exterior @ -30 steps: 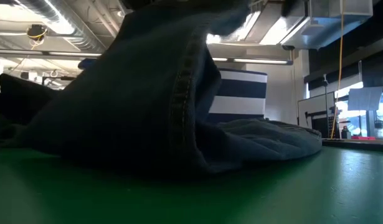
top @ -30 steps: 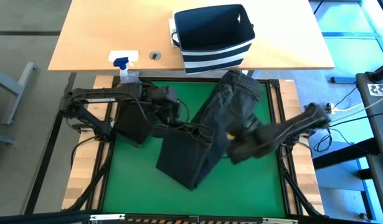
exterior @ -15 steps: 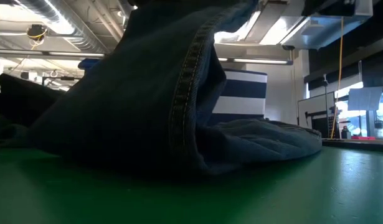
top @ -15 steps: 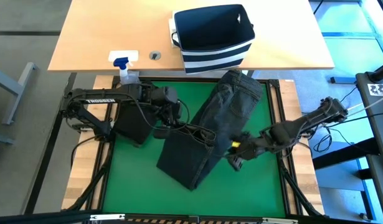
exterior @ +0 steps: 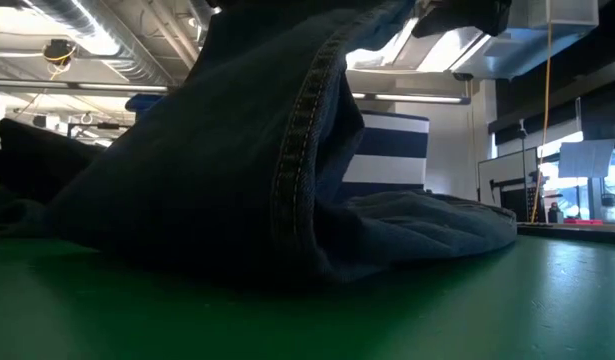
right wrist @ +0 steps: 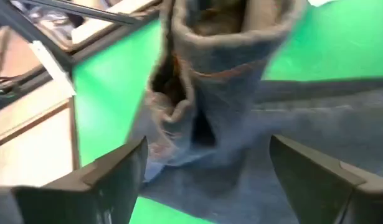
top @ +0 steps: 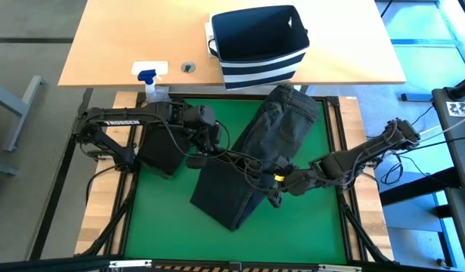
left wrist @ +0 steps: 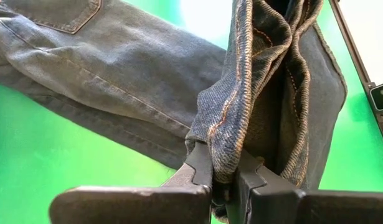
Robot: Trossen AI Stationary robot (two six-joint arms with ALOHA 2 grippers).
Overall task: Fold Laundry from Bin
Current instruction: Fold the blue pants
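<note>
Spreading across the middle of the green mat (top: 160,219) is a pair of dark denim jeans (top: 281,128), waist end up near the back edge and the legs running diagonally down toward the front, folded over on themselves at the lower end. Behind the mat, on the pale wooden table (top: 111,45), sits the bin (top: 258,47), navy with white stripes round its base, and from above its inside looks dark; whether anything is left in it is hard to say. A darker cloth (top: 158,151) lies under the left arm at the mat's left side. Now the left gripper (top: 247,162) reaches in over the jeans from the left, clenched tight on a bunched hem of denim, and its wrist view shows the seam pinched right between the two fingers (left wrist: 200,168). The right gripper (top: 276,189) comes in low from the right edge, its fingers (right wrist: 119,171) spread wide and holding nothing, the folded denim edge just ahead of them. A spray bottle (top: 150,77) with a blue nozzle stands at the table's front edge, well apart from the bin.
</note>
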